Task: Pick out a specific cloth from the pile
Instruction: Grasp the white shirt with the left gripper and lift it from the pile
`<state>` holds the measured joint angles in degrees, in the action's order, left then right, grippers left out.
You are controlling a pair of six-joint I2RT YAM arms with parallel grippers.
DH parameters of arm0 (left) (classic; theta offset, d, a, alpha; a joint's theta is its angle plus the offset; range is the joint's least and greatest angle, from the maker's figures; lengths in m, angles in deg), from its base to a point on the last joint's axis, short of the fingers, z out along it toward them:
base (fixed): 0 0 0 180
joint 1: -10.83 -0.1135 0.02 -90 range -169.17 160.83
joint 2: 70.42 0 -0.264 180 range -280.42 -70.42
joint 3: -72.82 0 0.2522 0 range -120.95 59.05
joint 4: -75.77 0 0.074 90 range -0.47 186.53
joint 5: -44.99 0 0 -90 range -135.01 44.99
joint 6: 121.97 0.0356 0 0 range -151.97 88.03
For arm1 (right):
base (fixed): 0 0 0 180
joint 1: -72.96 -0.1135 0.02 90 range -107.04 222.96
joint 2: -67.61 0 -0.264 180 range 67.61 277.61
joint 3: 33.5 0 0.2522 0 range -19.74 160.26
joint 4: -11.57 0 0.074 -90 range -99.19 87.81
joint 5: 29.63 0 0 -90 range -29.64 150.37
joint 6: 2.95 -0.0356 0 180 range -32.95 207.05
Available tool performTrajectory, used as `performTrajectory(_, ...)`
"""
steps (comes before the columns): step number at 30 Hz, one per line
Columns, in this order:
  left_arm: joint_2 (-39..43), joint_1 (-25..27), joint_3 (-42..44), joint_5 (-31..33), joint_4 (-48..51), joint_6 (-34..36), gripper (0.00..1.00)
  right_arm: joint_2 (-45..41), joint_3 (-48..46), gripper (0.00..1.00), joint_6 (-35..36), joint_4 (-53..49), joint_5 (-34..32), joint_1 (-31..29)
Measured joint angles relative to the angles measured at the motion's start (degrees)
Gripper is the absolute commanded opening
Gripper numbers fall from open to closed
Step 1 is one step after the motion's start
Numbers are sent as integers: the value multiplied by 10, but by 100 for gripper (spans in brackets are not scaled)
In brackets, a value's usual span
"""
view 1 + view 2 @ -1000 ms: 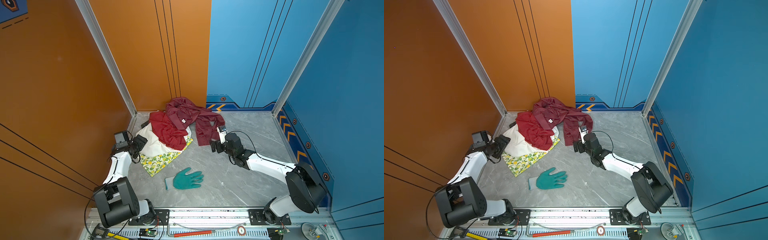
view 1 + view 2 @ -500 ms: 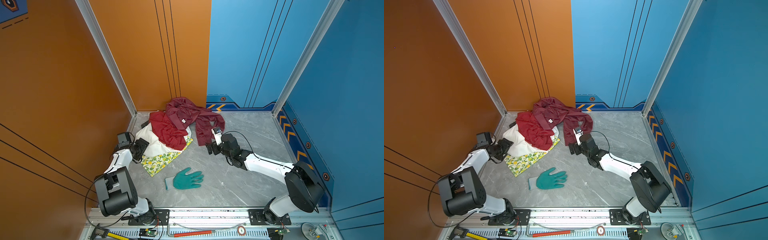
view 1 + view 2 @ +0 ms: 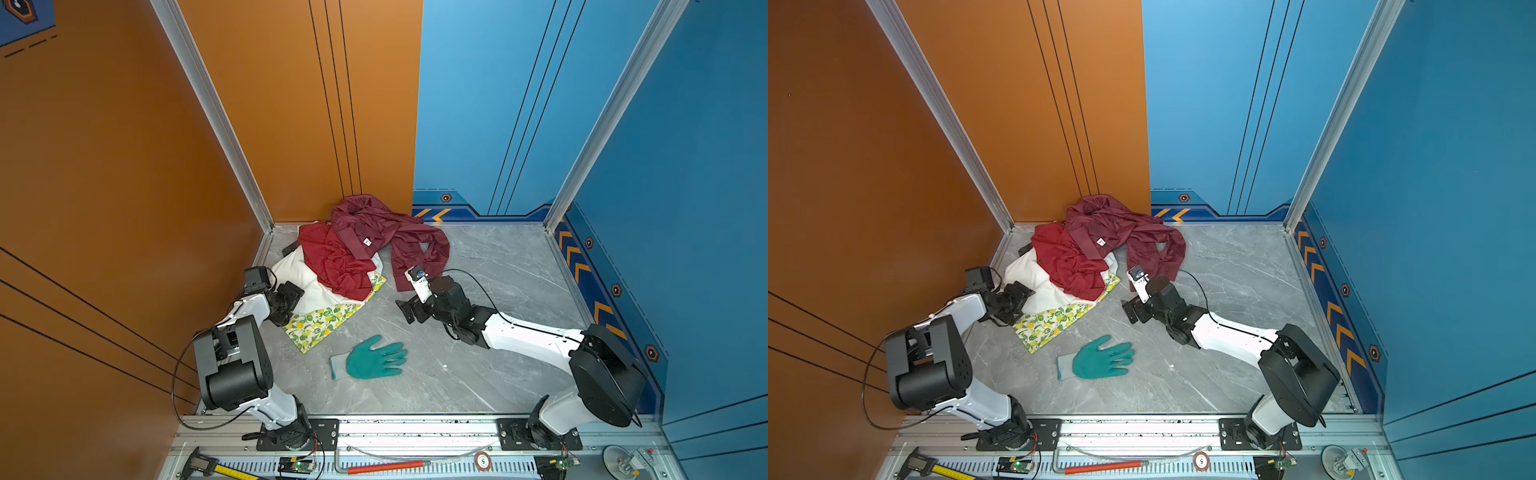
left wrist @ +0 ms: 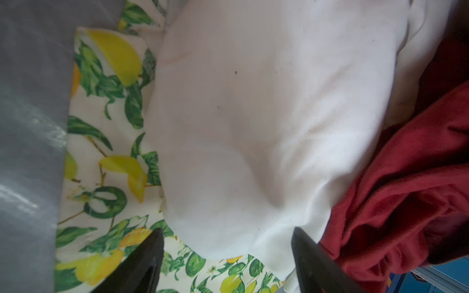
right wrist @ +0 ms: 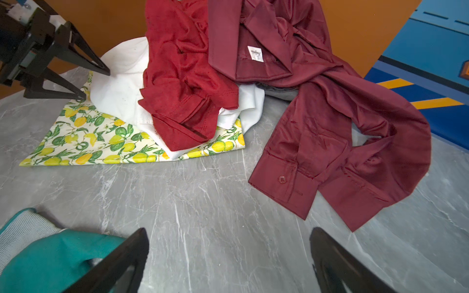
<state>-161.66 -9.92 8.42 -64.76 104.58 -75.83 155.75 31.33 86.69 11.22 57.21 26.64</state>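
Much of the large plain white creased cloth [image 3: 309,286] is buried. A crumpled red cloth [image 3: 332,266] covers its far side and a maroon satin shirt [image 3: 374,224] lies over that. Only a sliver of a dark grey piece [image 5: 279,92] shows beneath the shirt. A yellow-and-green lemon-print cloth [image 3: 320,326] lies flat under the white one, with its near corner exposed. The teal glove with a white cuff [image 3: 374,359] is cut off in the right wrist view.

In both top views the pile [image 3: 1084,249] sits left of centre, pushed into the back corner against the orange wall [image 3: 291,124]. The grey marble floor [image 3: 498,270] is bare over the right half and along the front, apart from the glove at lower centre.

The left gripper [image 3: 290,301] is at the pile's left edge, its jaws apart and straddling the white cloth's exposed rim. In the left wrist view the fabric bulges between the black fingers [image 4: 147,256], one over the lemon print and one beside the red cloth. Whether the tips press the fabric cannot be told. The right gripper [image 3: 407,309] has its jaws wide and empty. It hovers above bare floor right of the pile, well apart from the white cloth.
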Motion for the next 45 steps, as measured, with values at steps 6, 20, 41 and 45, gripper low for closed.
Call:
performTrajectory(6, -12, 2, -5, 0, -18, -12, 61, 1, 0, 100, 17, -6, 0, -10)
performTrajectory(20, -58, 19, -46, 2, -68, -21, 69, 1, 0, 100, 32, -11, -8, -10)
performTrajectory(41, -108, 75, -128, 55, -57, -10, 0, 1, 0, 100, 47, -11, -30, -10)
performTrajectory(45, -101, 80, -144, 63, -40, -7, 0, 1, 0, 100, 47, -11, -34, -10)
